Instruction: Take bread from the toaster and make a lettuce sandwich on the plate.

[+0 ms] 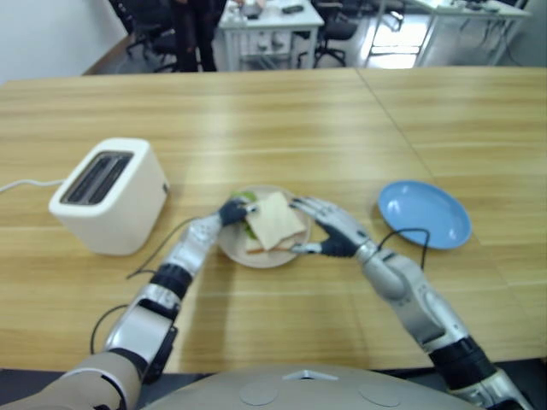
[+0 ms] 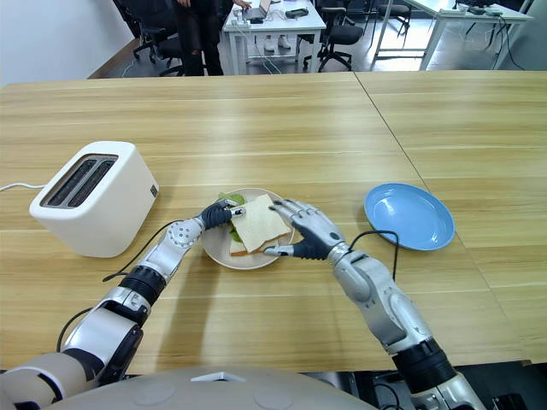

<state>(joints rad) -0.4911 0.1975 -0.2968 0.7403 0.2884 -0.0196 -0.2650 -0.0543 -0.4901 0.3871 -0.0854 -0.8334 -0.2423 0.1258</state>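
Observation:
A cream plate (image 2: 218,252) in front of me holds a sandwich: a top slice of bread (image 2: 258,224) over green lettuce (image 2: 229,200) and a lower slice (image 2: 242,249). My right hand (image 2: 309,233) hovers above the plate's right side, fingers spread near the top slice's right edge, not touching it. My left hand (image 2: 215,213) sits at the plate's left rim, fingertips curled against the lettuce and the bread's left corner. The white toaster (image 2: 89,196) stands to the left, and I see no bread rising from its slots.
An empty blue plate (image 2: 408,215) lies to the right of my right hand. The toaster's white cord (image 1: 21,184) runs off the left edge. A seam (image 2: 380,120) divides two joined wooden tables. Chairs and desks stand far behind.

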